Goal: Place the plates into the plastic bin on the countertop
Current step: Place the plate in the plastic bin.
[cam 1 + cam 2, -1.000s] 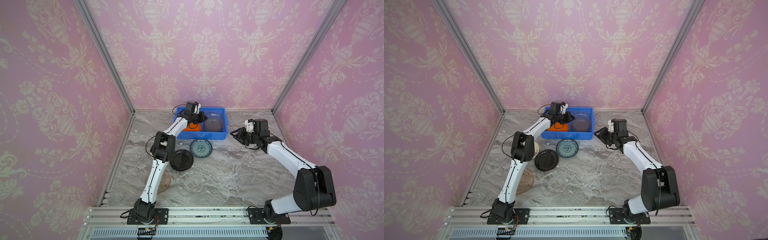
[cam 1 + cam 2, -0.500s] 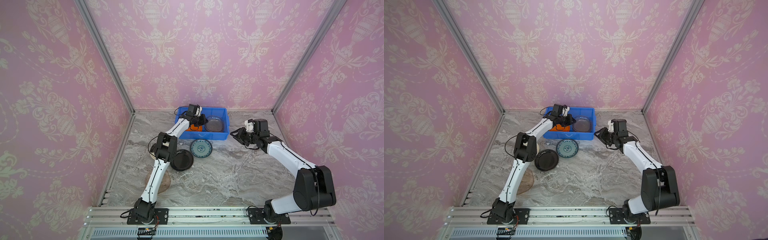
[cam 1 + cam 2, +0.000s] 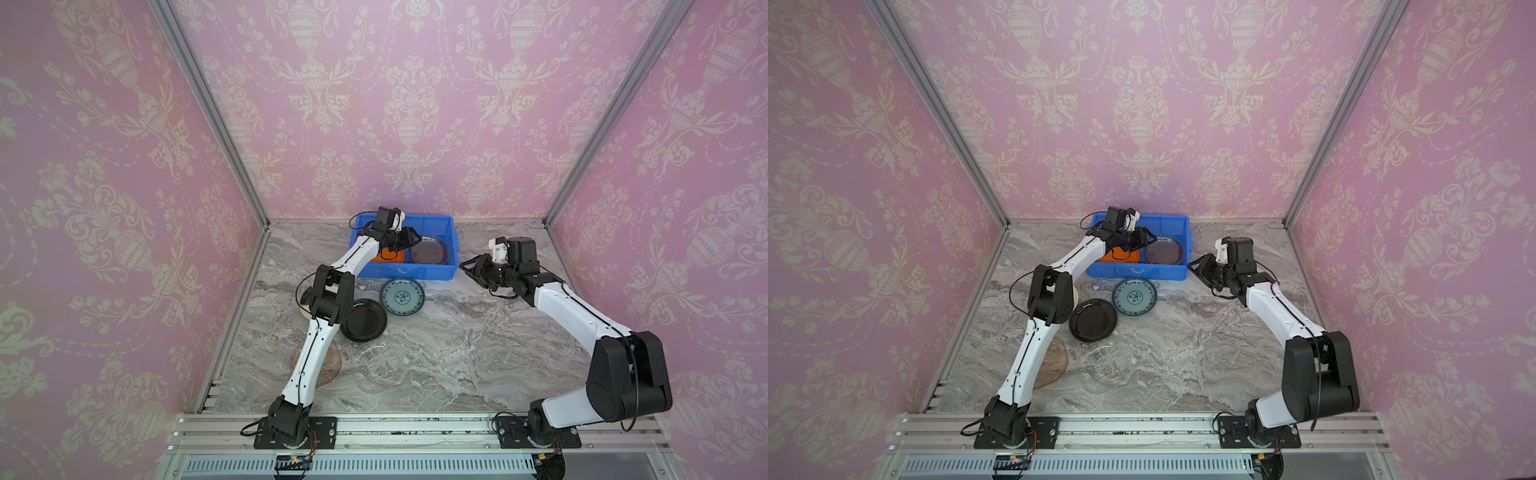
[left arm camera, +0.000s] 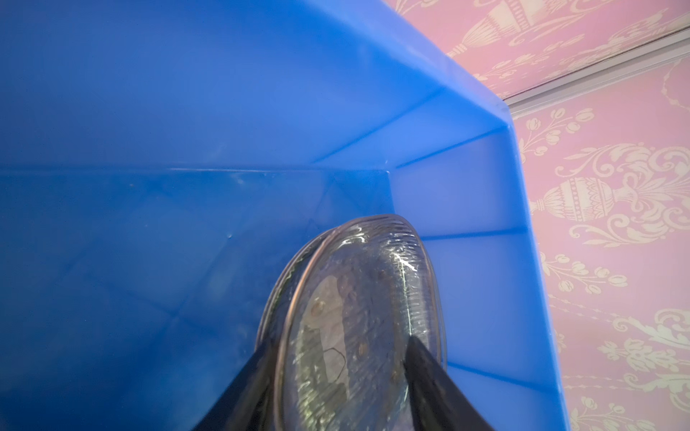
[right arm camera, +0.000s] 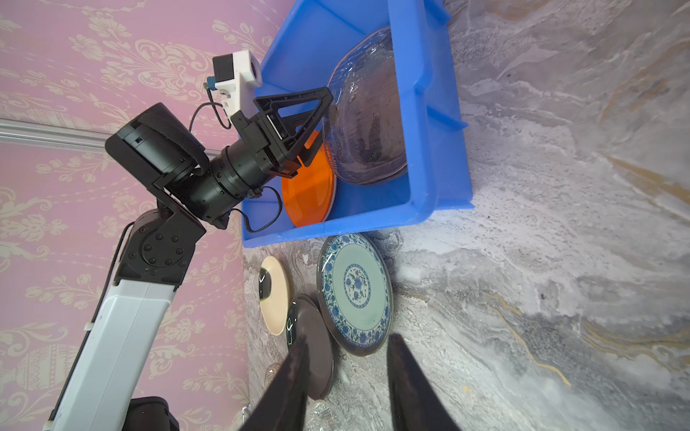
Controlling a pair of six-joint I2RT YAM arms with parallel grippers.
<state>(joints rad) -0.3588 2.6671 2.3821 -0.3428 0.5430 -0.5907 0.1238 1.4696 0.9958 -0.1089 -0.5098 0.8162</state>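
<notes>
Brownish plate point(image 3: 1057, 363), cream plate point(image 3: 1076, 296), half behind left arm point(image 3: 1034, 353)

The plastic bin point(image 3: 432, 272) is smooth, faintly glossy blue plastic. The clear plate point(image 4: 358, 317) in it looks like shiny translucent glass with a finely ribbed rim, and the orange plate point(image 5: 308, 190) is glossy. The bench point(image 3: 457, 353) is a marbled stone-look surface with a dull sheen; the teal-patterned plate point(image 3: 402, 296) and black plate point(image 3: 365, 320) look glazed and glossy, the cream plate point(image 5: 278, 306) glossy too, the rails point(image 3: 415, 428) brushed aluminium, and the right arm's fingers point(image 5: 287, 392) matt black plastic.
</notes>
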